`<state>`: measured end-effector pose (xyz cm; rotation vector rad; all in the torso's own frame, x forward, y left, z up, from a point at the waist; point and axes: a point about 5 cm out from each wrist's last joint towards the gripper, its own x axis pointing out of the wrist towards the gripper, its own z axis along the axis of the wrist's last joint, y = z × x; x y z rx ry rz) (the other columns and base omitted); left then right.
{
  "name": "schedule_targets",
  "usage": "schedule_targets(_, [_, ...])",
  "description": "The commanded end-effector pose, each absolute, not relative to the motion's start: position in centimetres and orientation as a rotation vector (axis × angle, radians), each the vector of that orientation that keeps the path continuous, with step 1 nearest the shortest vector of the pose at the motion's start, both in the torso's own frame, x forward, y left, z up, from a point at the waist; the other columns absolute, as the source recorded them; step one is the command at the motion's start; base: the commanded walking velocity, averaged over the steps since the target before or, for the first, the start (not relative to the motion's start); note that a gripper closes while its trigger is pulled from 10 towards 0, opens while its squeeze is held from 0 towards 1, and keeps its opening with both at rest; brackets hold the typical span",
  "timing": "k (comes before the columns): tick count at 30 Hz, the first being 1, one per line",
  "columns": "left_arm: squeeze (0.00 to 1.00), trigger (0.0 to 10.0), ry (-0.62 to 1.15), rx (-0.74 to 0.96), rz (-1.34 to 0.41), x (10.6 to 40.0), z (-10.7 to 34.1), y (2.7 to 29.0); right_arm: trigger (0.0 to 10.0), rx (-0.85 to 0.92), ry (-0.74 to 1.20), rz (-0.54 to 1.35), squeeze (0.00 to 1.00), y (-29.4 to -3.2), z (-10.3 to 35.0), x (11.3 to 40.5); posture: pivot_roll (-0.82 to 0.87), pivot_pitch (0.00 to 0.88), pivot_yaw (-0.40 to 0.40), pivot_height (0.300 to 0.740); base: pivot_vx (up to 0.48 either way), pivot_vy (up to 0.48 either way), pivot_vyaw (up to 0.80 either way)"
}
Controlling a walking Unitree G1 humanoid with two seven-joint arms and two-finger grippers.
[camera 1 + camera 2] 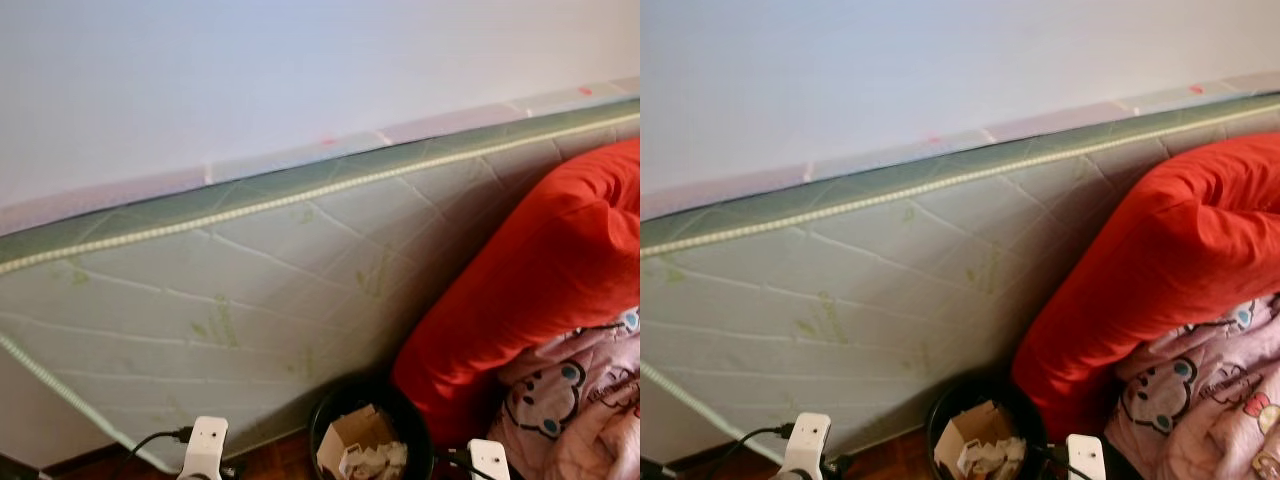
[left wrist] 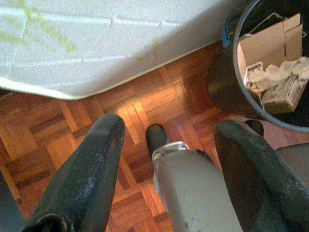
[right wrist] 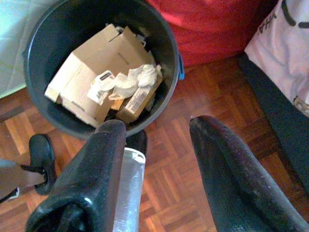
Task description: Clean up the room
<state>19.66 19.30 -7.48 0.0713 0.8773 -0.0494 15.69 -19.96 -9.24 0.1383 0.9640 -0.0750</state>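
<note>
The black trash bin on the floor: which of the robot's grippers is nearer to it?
Right. The right gripper hangs just beside the trash bin's rim, fingers open and empty. The left gripper is open over bare parquet floor, the bin off to one side.

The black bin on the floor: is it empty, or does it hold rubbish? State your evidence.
It holds rubbish. The black bin stands upright, with a cardboard box and crumpled paper inside, below its rim.

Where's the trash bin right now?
The black trash bin stands on the wooden floor low in the head view, between the leaning mattress on the robot's left and the red bedding on its right, just ahead of the right hand.
</note>
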Motion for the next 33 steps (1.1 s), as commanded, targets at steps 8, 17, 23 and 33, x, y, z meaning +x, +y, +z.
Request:
schedule_targets(8, [0.0,10.0,0.899,0.092,-0.057,19.25,-7.68,19.55,10.0,0.152,0.979,-0.079,0.0,-19.74,-9.41,15.39,0.04,0.0,-0.032,0.74,-0.262,0.0,0.0])
schedule_targets(17, [0.0,10.0,0.899,0.09,-0.057,19.27,-7.68,19.54,10.0,0.148,0.98,-0.073,0.0,-19.75,-9.39,15.44,0.04,0.0,-0.035,0.74,-0.26,0.0,0.0])
schedule_targets(23, [0.0,10.0,0.904,0.098,-0.055,19.25,-7.71,19.52,10.0,0.147,0.981,-0.071,0.0,-19.79,-9.39,15.44,0.04,0.0,-0.037,0.74,-0.086,0.0,0.0])
schedule_targets(33, [0.0,10.0,0.903,0.096,-0.051,19.24,-7.71,19.5,10.0,0.146,0.981,-0.068,0.0,-19.81,-9.38,15.45,0.04,0.0,-0.039,0.74,0.0,0.0,0.0])
